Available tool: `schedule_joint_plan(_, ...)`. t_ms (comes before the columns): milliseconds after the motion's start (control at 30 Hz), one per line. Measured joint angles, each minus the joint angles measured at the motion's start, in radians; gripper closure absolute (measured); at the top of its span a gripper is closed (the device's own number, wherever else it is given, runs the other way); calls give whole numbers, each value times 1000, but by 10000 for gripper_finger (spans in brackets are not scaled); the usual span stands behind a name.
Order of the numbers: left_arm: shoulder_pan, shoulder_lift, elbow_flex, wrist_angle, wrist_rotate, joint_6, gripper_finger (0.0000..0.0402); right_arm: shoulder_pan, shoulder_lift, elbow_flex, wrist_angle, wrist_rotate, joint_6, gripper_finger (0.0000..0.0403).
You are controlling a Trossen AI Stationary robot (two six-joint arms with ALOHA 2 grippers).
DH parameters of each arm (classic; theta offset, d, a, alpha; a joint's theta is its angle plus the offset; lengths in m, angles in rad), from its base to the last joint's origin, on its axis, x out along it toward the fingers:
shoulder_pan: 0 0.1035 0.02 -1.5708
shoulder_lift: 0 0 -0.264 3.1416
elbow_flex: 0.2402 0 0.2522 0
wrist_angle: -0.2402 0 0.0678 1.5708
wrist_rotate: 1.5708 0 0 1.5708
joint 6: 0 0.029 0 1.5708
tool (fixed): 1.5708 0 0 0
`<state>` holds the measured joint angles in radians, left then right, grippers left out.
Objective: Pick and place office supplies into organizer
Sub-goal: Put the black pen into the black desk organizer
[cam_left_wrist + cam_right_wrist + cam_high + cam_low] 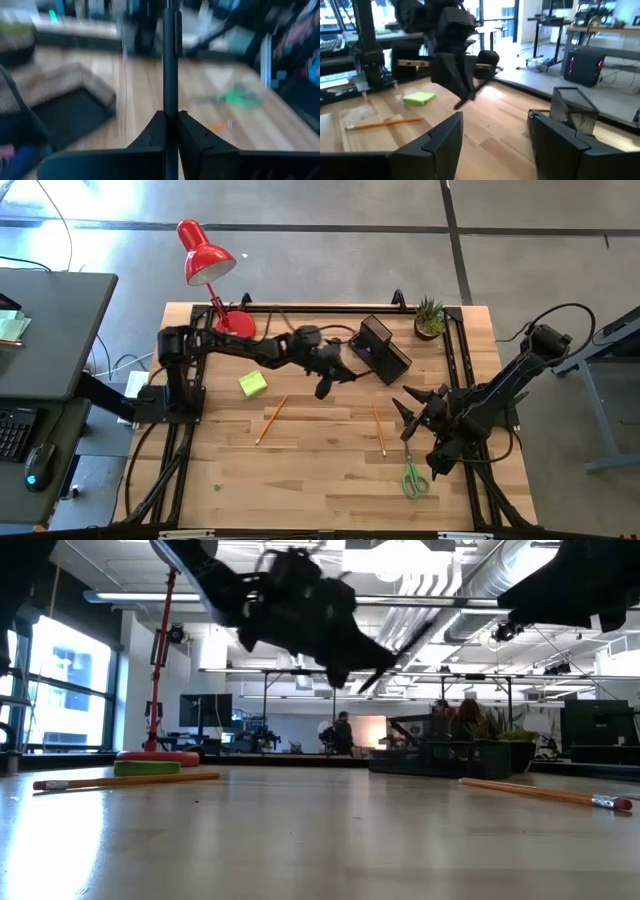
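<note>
**Pen held aloft beside the organizer, right claw waiting near the surface's right edge**

Nearest the front edge, green-handled scissors (414,478) are seen lying flat on the wooden surface (300,470), just beside the right arm's base. A wide bare stretch of wood is left between them and the front-left corner. Slightly farther in, the right claw (405,409) is held high over the surface with its fingers spread wide and nothing between them. Two orange pencils are laid in the middle band: one (271,419) left of centre, the other (379,429) close to the right claw, with open wood between them. A yellow-green sticky-note block (252,384) is set beyond the left pencil. Above the surface, the left claw (327,383) is clenched on a dark pen (170,65), which is carried clear of the wood. Just beyond it, the black mesh organizer (384,348) is placed near the back edge, something purple being visible inside. A potted plant (430,317) and a red lamp (207,252) are stood along the back rim.
</note>
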<state>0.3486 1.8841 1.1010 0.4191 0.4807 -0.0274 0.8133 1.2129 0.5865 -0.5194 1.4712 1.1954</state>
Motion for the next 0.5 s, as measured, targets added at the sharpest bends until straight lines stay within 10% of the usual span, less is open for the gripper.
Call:
schedule_joint_plan(233, -4, -53, -188, 441, 12, -131, 393, -73, 0, 0, 57, 53, -58, 183)
schedule_joint_plan(500, -2, -53, -228, 529, 7, -138, 393, -247, -2, 107, 217, -158, -564, 183)
